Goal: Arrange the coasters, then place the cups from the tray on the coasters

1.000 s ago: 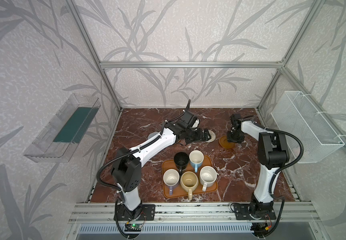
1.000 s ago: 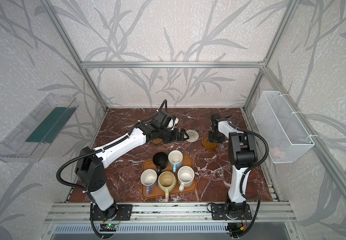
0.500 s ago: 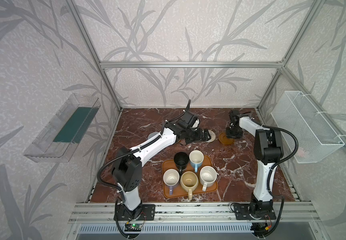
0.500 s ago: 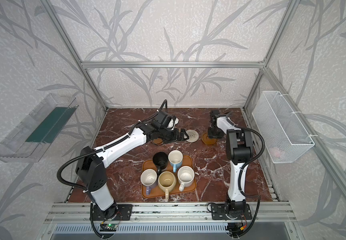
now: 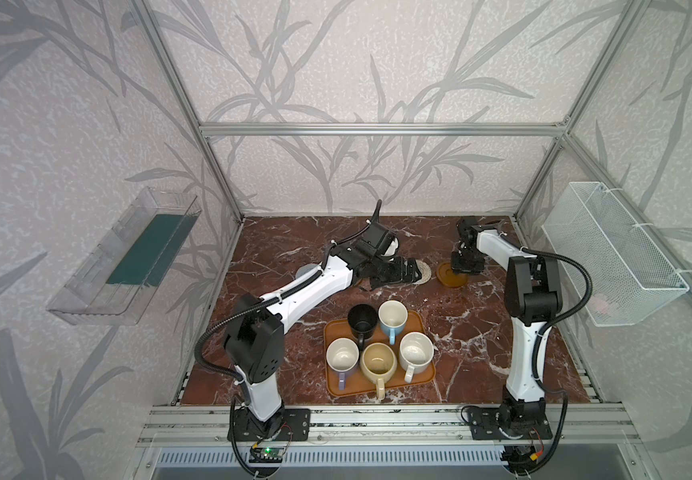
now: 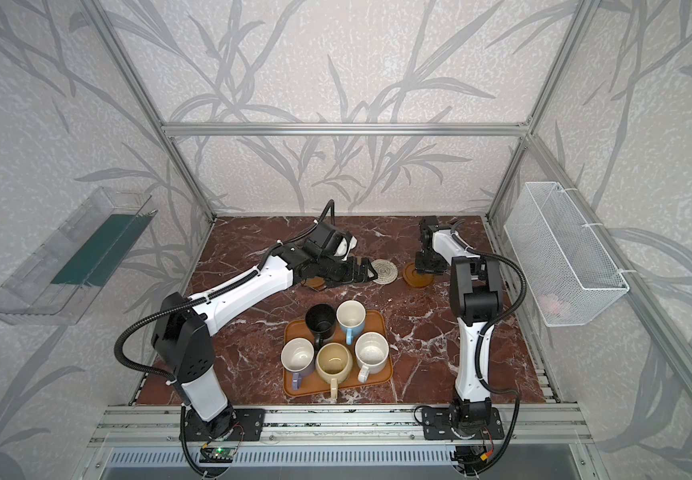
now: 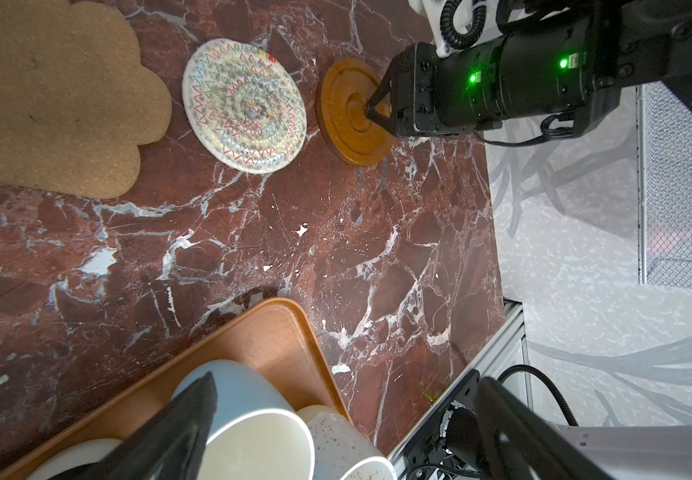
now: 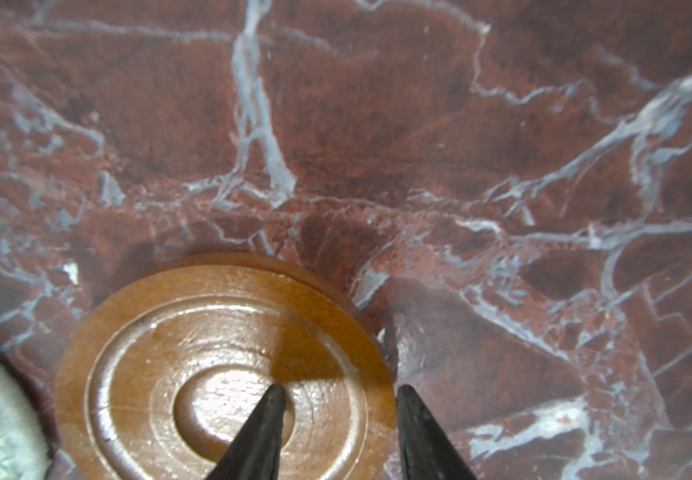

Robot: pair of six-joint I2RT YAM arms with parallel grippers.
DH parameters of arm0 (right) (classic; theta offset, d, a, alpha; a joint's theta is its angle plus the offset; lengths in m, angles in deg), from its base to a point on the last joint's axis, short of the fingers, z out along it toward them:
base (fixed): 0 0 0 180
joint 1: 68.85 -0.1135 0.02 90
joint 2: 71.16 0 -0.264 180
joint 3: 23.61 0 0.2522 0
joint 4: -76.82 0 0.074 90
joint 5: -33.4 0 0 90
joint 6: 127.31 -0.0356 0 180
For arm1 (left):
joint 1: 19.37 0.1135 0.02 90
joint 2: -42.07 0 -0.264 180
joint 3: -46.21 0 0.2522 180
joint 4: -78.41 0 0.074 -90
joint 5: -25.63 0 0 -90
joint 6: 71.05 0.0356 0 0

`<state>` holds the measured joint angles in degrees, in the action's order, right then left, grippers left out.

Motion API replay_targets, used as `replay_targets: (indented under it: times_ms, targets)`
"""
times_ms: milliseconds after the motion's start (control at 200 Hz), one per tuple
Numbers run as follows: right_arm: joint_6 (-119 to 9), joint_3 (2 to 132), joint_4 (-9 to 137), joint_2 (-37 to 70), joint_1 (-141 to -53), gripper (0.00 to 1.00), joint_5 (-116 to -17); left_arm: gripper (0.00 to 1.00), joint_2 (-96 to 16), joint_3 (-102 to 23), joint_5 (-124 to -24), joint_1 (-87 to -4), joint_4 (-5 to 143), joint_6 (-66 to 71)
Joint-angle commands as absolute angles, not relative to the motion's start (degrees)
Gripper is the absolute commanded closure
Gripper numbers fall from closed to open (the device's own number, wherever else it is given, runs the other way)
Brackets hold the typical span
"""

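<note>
My right gripper is shut on a brown wooden coaster, one finger in its centre hollow and the other outside its rim; in a top view it stands at the back right. Left of that disc lies the cream woven coaster. My left gripper hovers open and empty beside it. The tan flower coaster and a grey coaster are mostly hidden under the left arm. The tray holds the black, light blue, lavender, tan-yellow and speckled white cups.
A white wire basket hangs on the right wall and a clear plastic bin on the left wall. An aluminium rail runs along the table's front edge, carrying both arm bases.
My right gripper has drawn the wooden coaster a little toward the back wall. The left arm and the cups have stayed still.
</note>
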<state>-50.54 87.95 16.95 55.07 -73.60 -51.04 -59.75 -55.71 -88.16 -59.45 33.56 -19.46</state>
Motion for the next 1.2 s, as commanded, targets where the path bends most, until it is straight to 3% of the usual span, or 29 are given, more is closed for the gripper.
replay_targets:
  times_ms: [0, 320, 1030, 1110, 1195]
  targets:
    - [-49.8, 90.0, 17.2, 58.2, -73.2, 0.56, -50.2, 0.01, -59.2, -56.6, -87.1, -59.2, 32.8, -19.1]
    - [-49.5, 88.5, 18.2, 57.3, -73.3, 0.55, -50.9, 0.01, -58.3, -55.9, -86.6, -59.1, 33.1, -19.4]
    - [-49.8, 87.8, 18.5, 47.4, -73.8, 0.38, -52.2, 0.01, -56.6, -55.8, -84.0, -58.9, 32.7, -19.4]
    - [-49.9, 87.4, 17.7, 45.1, -74.2, 0.32, -52.9, 0.01, -55.7, -55.8, -82.2, -58.8, 31.4, -19.1]
    - [-49.9, 86.1, 17.3, 41.6, -75.1, 0.07, -53.5, 0.01, -54.6, -55.9, -80.9, -58.6, 29.9, -18.5]
